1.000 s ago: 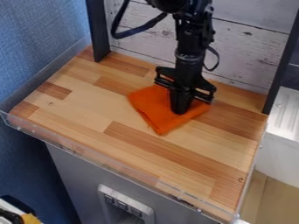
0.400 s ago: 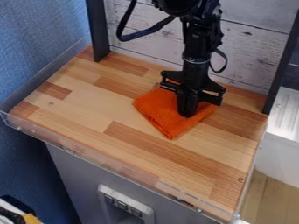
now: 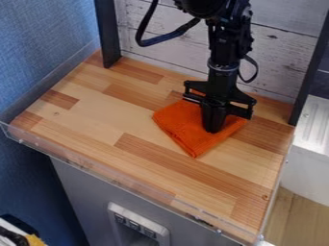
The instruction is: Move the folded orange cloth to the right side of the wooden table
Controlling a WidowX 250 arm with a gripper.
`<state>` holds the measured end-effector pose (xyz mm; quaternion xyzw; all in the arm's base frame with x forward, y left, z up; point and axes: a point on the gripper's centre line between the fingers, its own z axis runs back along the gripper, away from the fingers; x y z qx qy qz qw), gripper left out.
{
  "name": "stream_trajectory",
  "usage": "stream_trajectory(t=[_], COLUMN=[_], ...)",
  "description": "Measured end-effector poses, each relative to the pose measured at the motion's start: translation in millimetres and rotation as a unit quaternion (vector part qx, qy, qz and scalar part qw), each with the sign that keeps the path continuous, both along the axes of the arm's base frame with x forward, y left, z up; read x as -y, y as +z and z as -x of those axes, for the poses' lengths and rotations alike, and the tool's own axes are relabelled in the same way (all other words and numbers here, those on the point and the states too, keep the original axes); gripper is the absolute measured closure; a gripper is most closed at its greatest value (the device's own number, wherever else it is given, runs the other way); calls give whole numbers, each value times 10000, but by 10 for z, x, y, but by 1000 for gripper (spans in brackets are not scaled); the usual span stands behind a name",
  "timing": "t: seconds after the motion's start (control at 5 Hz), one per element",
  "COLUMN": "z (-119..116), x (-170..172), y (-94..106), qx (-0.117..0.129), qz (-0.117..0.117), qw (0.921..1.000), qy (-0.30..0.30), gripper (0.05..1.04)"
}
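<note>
Folded orange cloth (image 3: 184,127) on the wooden counter (image 3: 96,108)
The cloth is bright orange, with a finely ribbed texture, folded into a rough, layered square. It lies flat on the counter, right of its middle and nearer its back edge than its front, one corner pointing toward the counter's front edge.

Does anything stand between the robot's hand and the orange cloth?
Nothing visible does: the hand is right down at the orange cloth, which lies on the wooden surface.
</note>
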<state>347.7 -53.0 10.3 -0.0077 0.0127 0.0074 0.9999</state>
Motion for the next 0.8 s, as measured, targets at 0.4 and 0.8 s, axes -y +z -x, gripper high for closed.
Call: stream_trajectory(t=[0.4,0.8], z=[160,563], x=[176,223], y=[163,642], qx=[-211,84], qz=[-11,-58], qw=[9997,9998], qy=[-129,-167], gripper=[600,85])
